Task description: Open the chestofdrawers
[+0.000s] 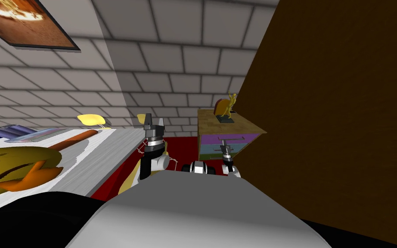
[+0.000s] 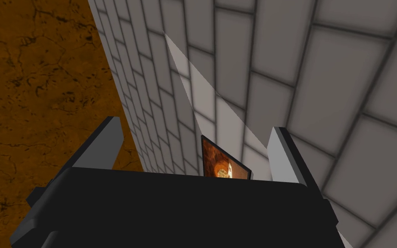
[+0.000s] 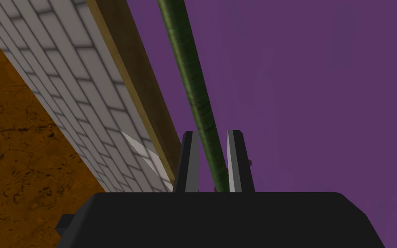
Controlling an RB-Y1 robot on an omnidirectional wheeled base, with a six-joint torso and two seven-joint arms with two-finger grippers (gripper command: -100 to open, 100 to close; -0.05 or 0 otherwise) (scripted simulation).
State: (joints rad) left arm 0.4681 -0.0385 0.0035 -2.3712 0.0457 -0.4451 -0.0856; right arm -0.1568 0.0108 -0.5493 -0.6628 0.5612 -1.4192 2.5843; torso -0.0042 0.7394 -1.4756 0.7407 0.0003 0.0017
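A small chest of drawers point(image 1: 230, 135) with a wooden top stands ahead against the brick wall; its top drawer front point(image 3: 314, 86) is purple, and a teal drawer sits below it. My right gripper point(image 1: 224, 149) reaches to the purple drawer. In the right wrist view the right gripper point(image 3: 212, 161) is around the drawer's thin dark green bar handle point(image 3: 189, 73), one finger on each side. My left gripper point(image 1: 154, 122) is raised to the left of the chest, and the left gripper point(image 2: 195, 148) stands open with nothing between its fingers.
A gold figurine point(image 1: 228, 107) on a dark base stands on the chest's top. A tall dark brown panel point(image 1: 344, 120) rises close on the right. A white table with a yellow object on it stands to the left, and a red rug point(image 1: 180, 148) covers the floor between.
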